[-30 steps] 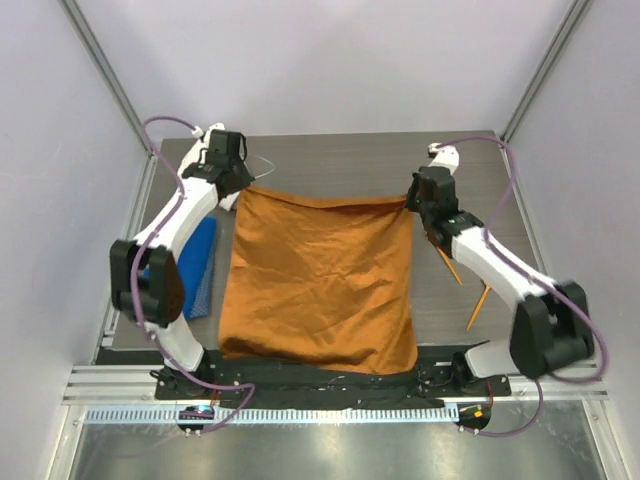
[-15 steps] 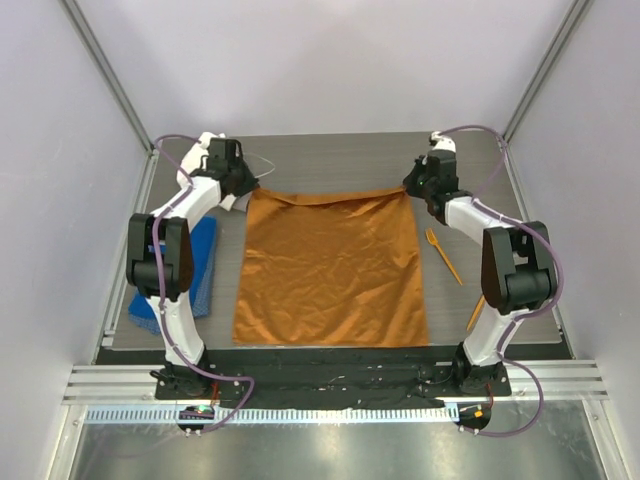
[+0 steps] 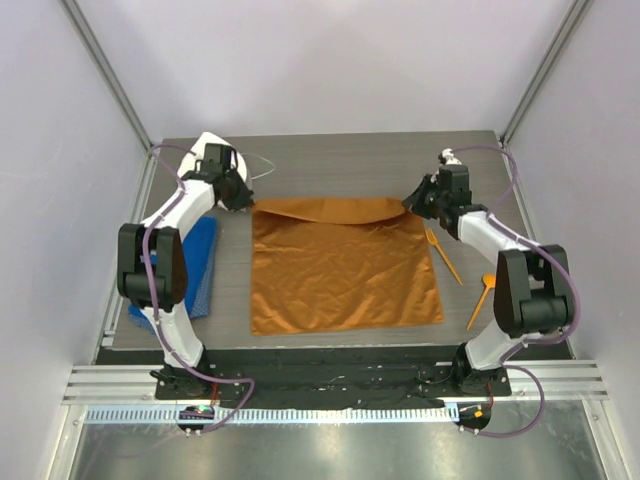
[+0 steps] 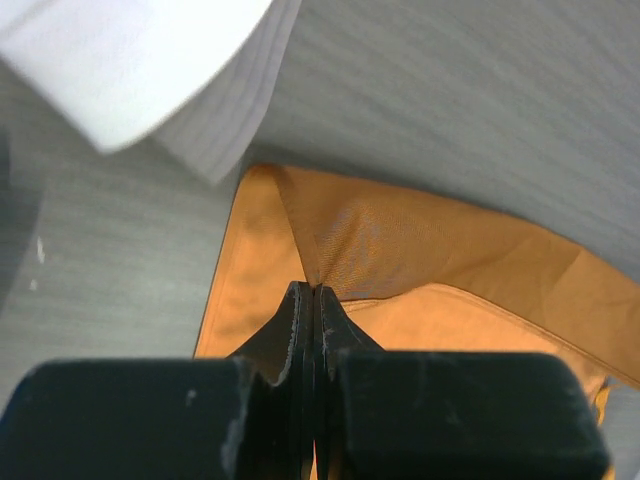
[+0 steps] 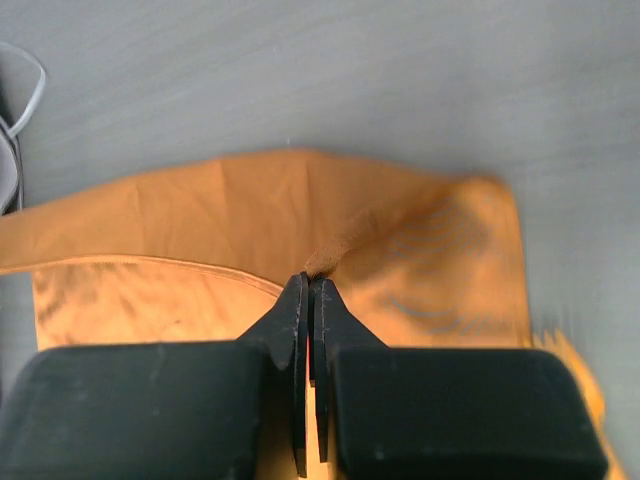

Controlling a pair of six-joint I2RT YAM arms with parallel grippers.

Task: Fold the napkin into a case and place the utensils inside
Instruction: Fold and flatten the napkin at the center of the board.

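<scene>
Right now we see the napkin [image 3: 345,272] spread on the dark tabletop [image 3: 340,155], between the two arms. Most of it lies flat, but its far edge is raised and doubled toward us in a shallow fold, which shows as a darker band across the top.

The left tool [image 3: 240,200] grips the far left corner. In the left wrist view its jaws are pressed together [image 4: 312,292], with a pinch of the orange cloth [image 4: 420,250] caught at their tips and creases running out from there. A white rounded cloth [image 4: 130,60] lies on the tabletop just beyond that corner.

The right tool [image 3: 412,203] grips the far right corner in the same way. In its own view the jaws meet [image 5: 308,282] on a small ridge of the fabric [image 5: 250,210], and the folded-over layer lies above it and to its left.

The fork [image 3: 445,260] lies on the tabletop just beside the napkin's right edge, angled, with its head toward the far side. The spoon [image 3: 481,300] lies farther right and nearer to us, clear of the cloth and close to the right arm's elbow.

A blue towel [image 3: 203,262] lies along the left side, partly under the left arm and apart from the napkin.
</scene>
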